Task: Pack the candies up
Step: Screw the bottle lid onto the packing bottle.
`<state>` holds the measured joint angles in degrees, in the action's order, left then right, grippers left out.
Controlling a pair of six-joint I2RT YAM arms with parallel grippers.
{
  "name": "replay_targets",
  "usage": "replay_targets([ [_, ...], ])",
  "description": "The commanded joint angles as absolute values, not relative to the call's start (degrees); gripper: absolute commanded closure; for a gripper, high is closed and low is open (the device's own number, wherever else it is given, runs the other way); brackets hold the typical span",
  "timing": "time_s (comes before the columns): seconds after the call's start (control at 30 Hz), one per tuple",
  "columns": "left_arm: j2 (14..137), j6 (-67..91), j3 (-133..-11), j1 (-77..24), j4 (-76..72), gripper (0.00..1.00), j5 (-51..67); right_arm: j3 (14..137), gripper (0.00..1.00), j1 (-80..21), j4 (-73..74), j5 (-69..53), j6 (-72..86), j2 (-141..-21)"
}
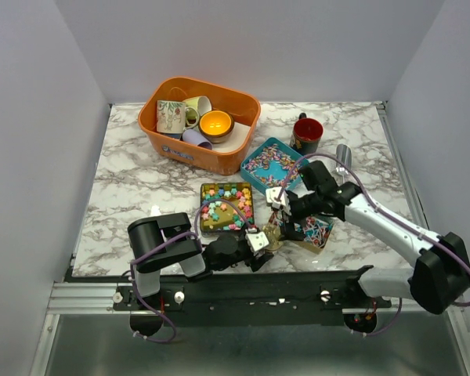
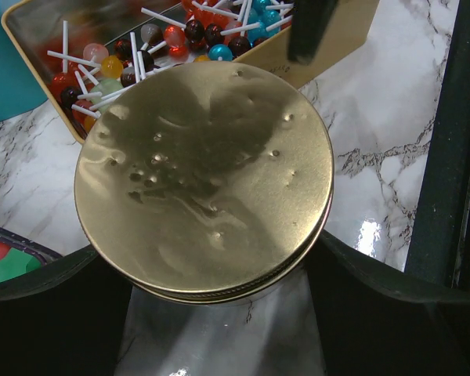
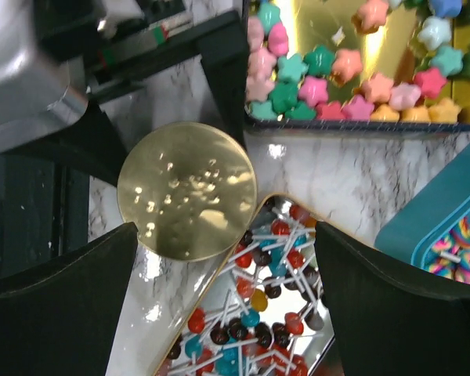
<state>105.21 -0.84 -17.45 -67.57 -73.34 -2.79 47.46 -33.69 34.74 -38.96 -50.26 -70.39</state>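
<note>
Clearly the candies are light, loose and hard. On the counter [image 3: 337, 172], star candies [image 3: 352, 86] fill the dark tin [image 3: 337, 125] at left, lollipops [image 3: 258, 313] the gold tin [image 2: 348, 31] at right, and speckled bits [image 3: 462, 251] the teal tin [image 3: 423, 227] farther off. Single stars would likely slip from a pinch. The lollipops' thin sticks tangle, so a free stick end looks the best hold. Above them the right hand [image 3: 225, 235] hangs spread and empty. Fingers of the left hand [image 2: 219, 251] flank the gold disc [image 2: 204, 180] and pinch it.
</note>
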Motion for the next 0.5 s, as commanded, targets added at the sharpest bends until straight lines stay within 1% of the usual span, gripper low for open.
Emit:
replay_targets([
  [0.0, 106.5, -3.1, -17.1, -67.2, -67.2, 1.0, -4.0, 55.5, 0.0, -32.3, 42.2, -50.9, -55.3, -77.9],
  [0.17, 106.5, -2.7, -17.2, -67.3, -66.9, 1.0, -4.2, 61.5, 0.0, -32.3, 56.4, -55.1, -66.6, -88.4],
  [0.27, 106.5, -2.7, -17.3, -67.0, -66.6, 1.0, -4.6, 63.6, 0.0, -32.3, 59.6, -55.1, -70.4, -91.3],
  [0.47, 106.5, -2.5, -17.3, -66.7, -66.6, 1.0, -4.9, 63.6, 0.0, -32.3, 59.3, -52.9, -73.6, -94.2],
])
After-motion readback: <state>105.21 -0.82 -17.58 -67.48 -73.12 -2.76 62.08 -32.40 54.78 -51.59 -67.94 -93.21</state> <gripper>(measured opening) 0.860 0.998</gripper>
